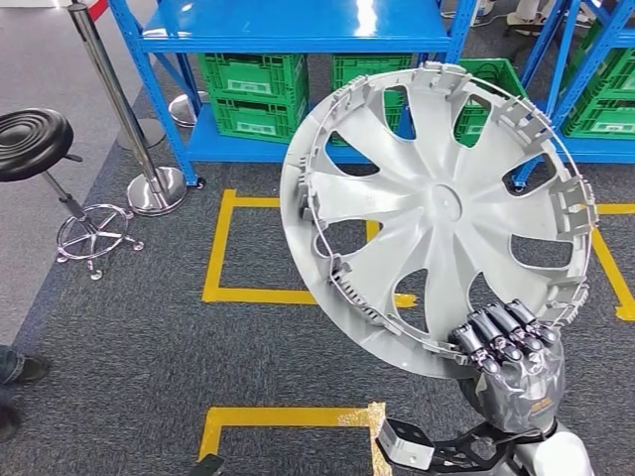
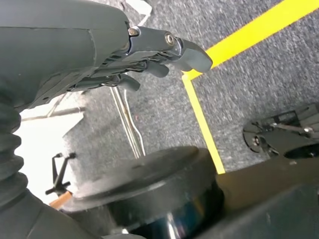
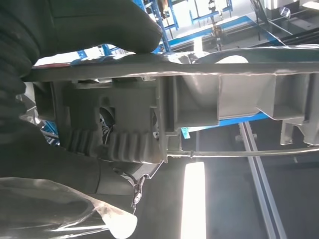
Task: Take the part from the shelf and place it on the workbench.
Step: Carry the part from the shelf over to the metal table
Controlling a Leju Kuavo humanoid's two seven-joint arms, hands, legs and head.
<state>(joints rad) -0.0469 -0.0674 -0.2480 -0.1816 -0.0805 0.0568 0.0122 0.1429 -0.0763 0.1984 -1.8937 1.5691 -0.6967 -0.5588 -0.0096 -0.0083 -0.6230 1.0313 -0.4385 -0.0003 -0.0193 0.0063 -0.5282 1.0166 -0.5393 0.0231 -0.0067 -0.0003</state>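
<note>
Silver wheel cover [image 1: 438, 213] gripped by right robot hand [image 1: 509, 347].

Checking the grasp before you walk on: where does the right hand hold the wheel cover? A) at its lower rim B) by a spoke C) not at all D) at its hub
A: the right hand has its fingers curled over the lower rim of the wheel cover.

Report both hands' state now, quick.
Left hand: holds nothing, fingers fairly straight and apart, hanging over the carpet.
Right hand: grips the rim of the silver hubcap.
</note>
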